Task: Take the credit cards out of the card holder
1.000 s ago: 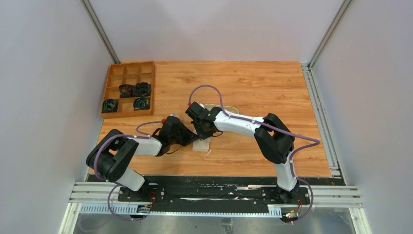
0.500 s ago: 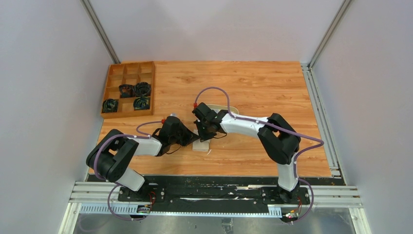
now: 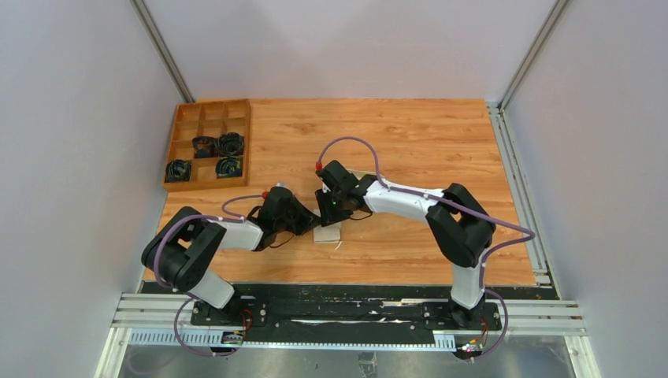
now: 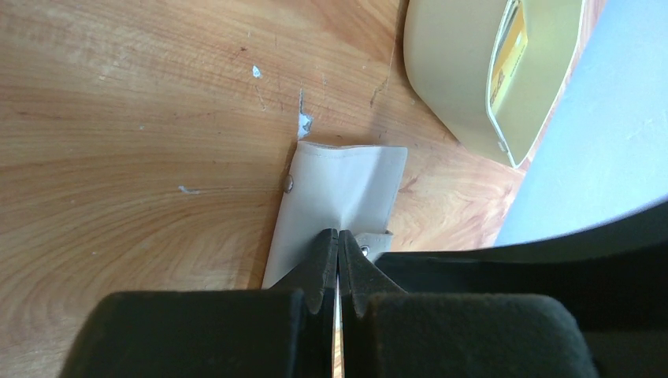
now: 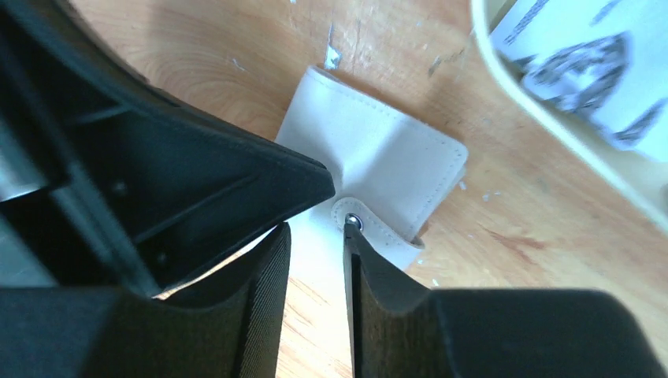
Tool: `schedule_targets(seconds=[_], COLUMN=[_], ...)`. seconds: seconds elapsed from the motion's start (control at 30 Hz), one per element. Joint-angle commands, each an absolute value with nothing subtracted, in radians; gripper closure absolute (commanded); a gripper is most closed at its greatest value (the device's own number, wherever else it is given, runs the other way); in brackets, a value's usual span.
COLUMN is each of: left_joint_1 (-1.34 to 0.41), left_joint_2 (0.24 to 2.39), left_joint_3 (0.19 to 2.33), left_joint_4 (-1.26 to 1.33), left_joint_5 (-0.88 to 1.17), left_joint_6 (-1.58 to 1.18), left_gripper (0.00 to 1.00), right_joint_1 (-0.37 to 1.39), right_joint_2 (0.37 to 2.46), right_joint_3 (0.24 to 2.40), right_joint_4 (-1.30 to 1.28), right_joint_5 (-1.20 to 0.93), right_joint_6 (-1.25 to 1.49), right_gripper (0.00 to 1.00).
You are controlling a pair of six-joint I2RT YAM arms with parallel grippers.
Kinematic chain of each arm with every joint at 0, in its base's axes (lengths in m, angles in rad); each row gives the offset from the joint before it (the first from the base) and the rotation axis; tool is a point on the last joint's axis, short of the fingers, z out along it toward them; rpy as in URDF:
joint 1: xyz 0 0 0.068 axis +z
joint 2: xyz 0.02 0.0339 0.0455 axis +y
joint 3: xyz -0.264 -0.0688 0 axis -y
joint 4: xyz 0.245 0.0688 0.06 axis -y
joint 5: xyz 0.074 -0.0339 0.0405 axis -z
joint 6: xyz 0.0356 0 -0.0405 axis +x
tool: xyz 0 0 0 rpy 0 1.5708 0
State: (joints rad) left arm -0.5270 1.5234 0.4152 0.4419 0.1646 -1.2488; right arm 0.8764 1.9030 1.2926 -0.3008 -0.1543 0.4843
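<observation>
Card holder (image 5: 378,169): folded, centre of right-wrist frame, no cards showing
Credit cards: one yellow card (image 4: 510,55) in the tray (image 4: 449,79), upper right
Left gripper (image 4: 337,264): shut, tips over the holder beside the snap tab
Right gripper (image 5: 315,260): narrow gap beside the snap tab (image 5: 352,223); grip cannot be told
Risk: pinching both leaves would drag the holder unopened

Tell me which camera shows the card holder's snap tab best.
Right wrist: the snap tab of the card holder and its stud show sharp beside the right claw. Left wrist shows only a corner behind the left claw. Top external: too small to tell.
</observation>
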Motion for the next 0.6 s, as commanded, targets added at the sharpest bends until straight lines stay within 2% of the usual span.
schedule_targets(seconds=[0.0, 0.17, 0.2, 0.27, 0.3, 0.37, 0.53, 0.57], left_joint_1=[-0.537, -0.535, -0.536, -0.536, -0.537, -0.536, -0.536, -0.535], left_joint_2=[1.569, 1.538, 1.524, 1.489, 1.469, 1.426, 1.317, 1.298], left_joint_3=[0.423, 0.46, 0.472, 0.498, 0.516, 0.564, 0.733, 0.764], left_joint_4=[0.351, 0.341, 0.329, 0.291, 0.263, 0.177, -0.093, -0.13], left_joint_5=[0.153, 0.16, 0.158, 0.146, 0.137, 0.103, -0.023, -0.044], left_joint_6=[-1.22, -1.181, -1.169, -1.137, -1.114, -1.059, -0.887, -0.852], left_gripper=[1.0, 1.0, 0.97, 0.87, 0.78, 0.64, 0.39, 0.31], right_joint_1=[0.842, 0.795, 0.783, 0.766, 0.759, 0.746, 0.714, 0.709], right_joint_2=[1.779, 1.676, 1.658, 1.622, 1.594, 1.548, 1.446, 1.427], right_joint_3=[1.31, 1.295, 1.286, 1.262, 1.246, 1.206, 1.112, 1.096], right_joint_4=[-0.315, -0.321, -0.321, -0.319, -0.314, -0.296, -0.26, -0.257], right_joint_5=[-0.098, -0.101, -0.103, -0.101, -0.096, -0.083, -0.049, -0.044], right_joint_6=[0.392, 0.364, 0.361, 0.356, 0.351, 0.341, 0.31, 0.303], right_gripper=[0.61, 0.59, 0.59, 0.58, 0.57, 0.53, 0.35, 0.32])
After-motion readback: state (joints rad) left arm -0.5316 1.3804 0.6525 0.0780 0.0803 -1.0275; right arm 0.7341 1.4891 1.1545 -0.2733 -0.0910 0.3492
